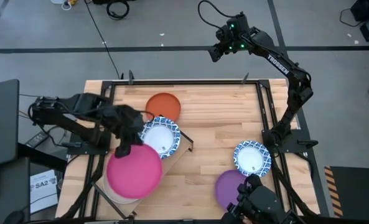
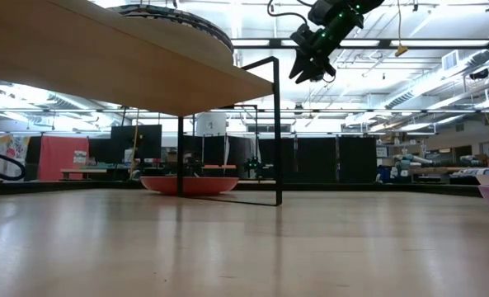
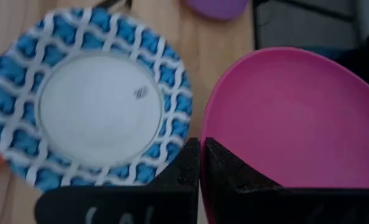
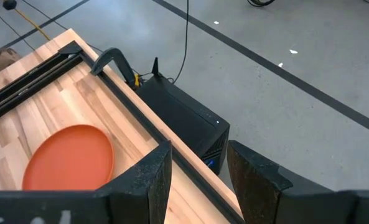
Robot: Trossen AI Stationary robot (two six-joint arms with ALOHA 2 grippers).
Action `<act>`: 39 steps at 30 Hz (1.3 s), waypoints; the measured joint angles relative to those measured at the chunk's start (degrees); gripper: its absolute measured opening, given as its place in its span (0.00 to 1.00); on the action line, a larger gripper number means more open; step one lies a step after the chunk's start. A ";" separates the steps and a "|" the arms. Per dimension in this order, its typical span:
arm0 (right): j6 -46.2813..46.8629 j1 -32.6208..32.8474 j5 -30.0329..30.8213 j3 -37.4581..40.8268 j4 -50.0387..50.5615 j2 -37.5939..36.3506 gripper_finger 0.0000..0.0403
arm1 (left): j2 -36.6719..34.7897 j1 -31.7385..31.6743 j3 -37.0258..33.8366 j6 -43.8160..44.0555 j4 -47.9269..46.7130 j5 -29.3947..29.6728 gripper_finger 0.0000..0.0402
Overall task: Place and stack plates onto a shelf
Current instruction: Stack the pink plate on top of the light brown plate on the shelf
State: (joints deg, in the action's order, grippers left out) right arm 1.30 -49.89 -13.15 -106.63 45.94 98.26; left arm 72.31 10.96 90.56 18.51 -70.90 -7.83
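Magenta plate [image 1: 134, 170] is held by shut left gripper [image 1: 123, 150].

Colours of the plates and shelf

The magenta plate [image 1: 134, 170] is plain; two plates [image 1: 160, 137] [image 1: 252, 157] have blue-and-white lattice rims with white centres; others are orange [image 1: 163, 106] and purple [image 1: 230, 188]; the shelf [image 1: 112, 194] is light wood.
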 joint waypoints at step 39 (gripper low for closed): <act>0.02 0.22 0.00 0.00 0.06 0.04 0.40 | 0.08 34.00 -0.04 37.63 -15.45 35.25 0.04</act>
State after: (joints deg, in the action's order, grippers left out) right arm 1.32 -49.67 -13.15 -106.63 46.00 98.30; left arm 72.39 44.96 90.52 56.14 -86.35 27.41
